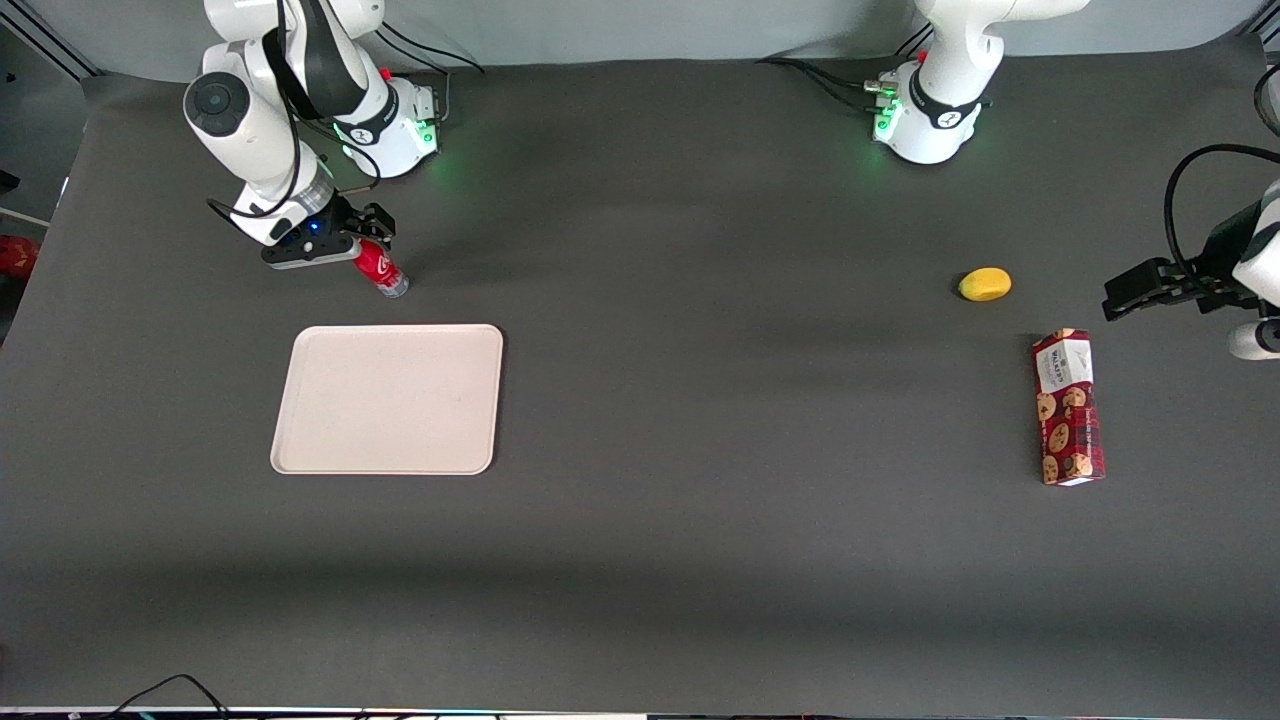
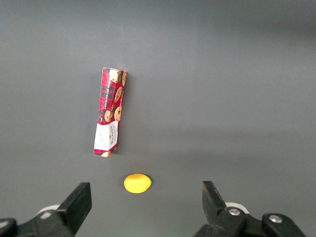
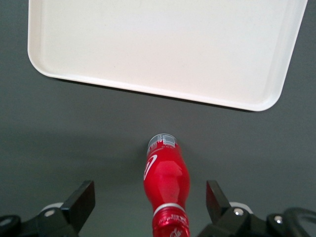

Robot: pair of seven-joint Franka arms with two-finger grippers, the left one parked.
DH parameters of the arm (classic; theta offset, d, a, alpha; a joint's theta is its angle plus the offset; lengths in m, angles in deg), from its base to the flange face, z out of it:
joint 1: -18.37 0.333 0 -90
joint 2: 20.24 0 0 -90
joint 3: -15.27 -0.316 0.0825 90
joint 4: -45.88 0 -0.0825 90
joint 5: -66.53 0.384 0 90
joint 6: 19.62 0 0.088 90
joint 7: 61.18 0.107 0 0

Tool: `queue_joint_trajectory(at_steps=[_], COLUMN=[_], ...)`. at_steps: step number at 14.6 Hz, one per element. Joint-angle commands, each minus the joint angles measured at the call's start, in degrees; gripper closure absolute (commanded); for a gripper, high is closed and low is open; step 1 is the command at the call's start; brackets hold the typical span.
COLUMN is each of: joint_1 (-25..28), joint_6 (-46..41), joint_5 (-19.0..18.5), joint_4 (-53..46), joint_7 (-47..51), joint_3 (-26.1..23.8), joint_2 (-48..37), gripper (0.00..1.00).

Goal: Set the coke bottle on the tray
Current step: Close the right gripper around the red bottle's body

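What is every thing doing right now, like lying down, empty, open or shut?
coke bottle: lying on the table, below the open fingers, not gripped, off the tray.
tray: flat on the table, empty.
tool: open, high above the bottle.
cookie box: lying flat, toward the parked arm's end.
lemon: resting on the table beside the box, apart from it.

A cookie box (image 2: 110, 112) lies near a lemon (image 2: 137, 183) on the table (image 2: 232, 89).
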Motion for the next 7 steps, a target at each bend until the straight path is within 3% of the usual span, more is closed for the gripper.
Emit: queue_joint_trajectory(at_steps=[1, 7], joint_1=[0.05, 0.05], joint_6=[5.04, 6.10], joint_5=[1.34, 1.34], joint_4=[3.81, 4.16], joint_7=[-5.69, -9.48], joint_3=[1.32, 4.58], joint_2=[-1.76, 0.36], gripper=[0.00, 0.00])
